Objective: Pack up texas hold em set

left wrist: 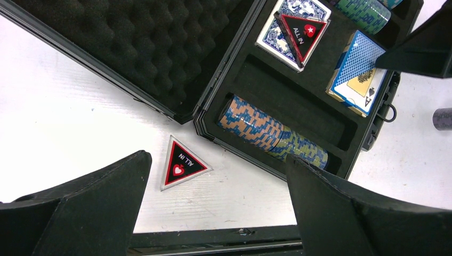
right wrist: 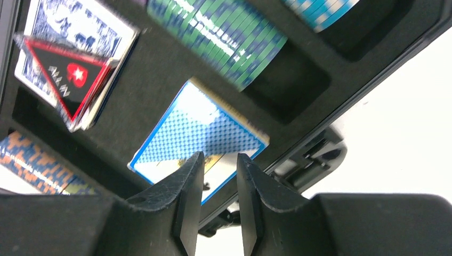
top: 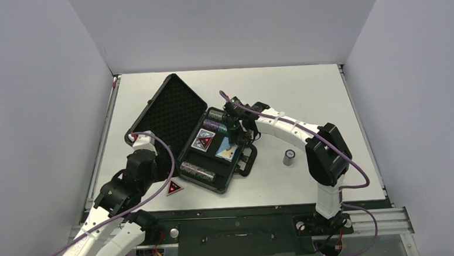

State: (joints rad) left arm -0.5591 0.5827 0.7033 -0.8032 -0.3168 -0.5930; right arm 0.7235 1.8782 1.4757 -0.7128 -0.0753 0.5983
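Observation:
The black briefcase lies open, foam lid tilted back to the left. Inside are glittery chip rolls, a red-black triangle on a patterned blue deck, and a checkered blue card deck. My right gripper hovers right over that deck, jaws a little apart with nothing between them. A second red-black triangle lies on the table by the case's near corner. My left gripper is wide open and empty above it.
A small dark cylinder stands on the table right of the case. The case's handle sticks out on its right side. The table's front edge is just below the loose triangle. White walls close in three sides.

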